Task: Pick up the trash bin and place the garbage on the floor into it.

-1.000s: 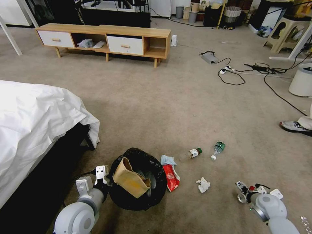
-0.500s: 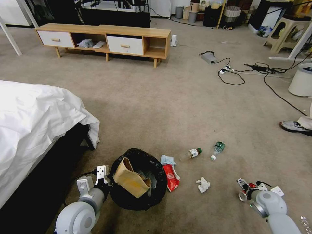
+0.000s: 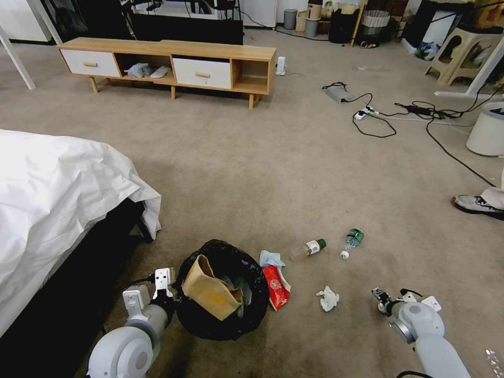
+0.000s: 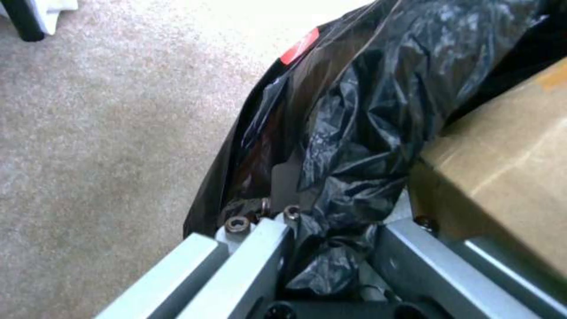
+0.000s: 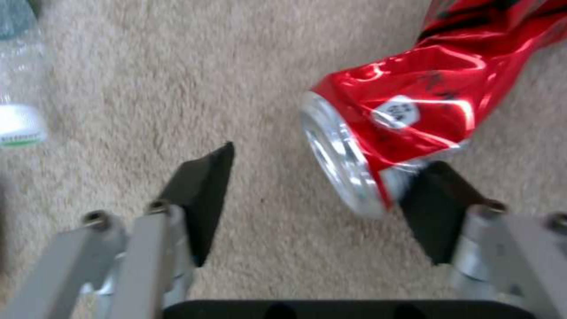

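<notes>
The bin (image 3: 223,296) has a bed (image 3: 58,199) close on its left. On its right lie a wrapper (image 3: 276,286) and tissue (image 3: 328,298); beyond them, two bottles and another tissue.

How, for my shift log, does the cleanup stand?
Done: left pincer clamps the trash bin by its liner; brown paper bag is inside. In hand: right pincer open at the crushed can. Left: red wrapper, white tissue, bluish tissue, two bottles on the floor.

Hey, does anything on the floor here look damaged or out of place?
Yes: a crushed red can lies on the carpet between the right end effector's open fingers, its body twisted and dented.
</notes>
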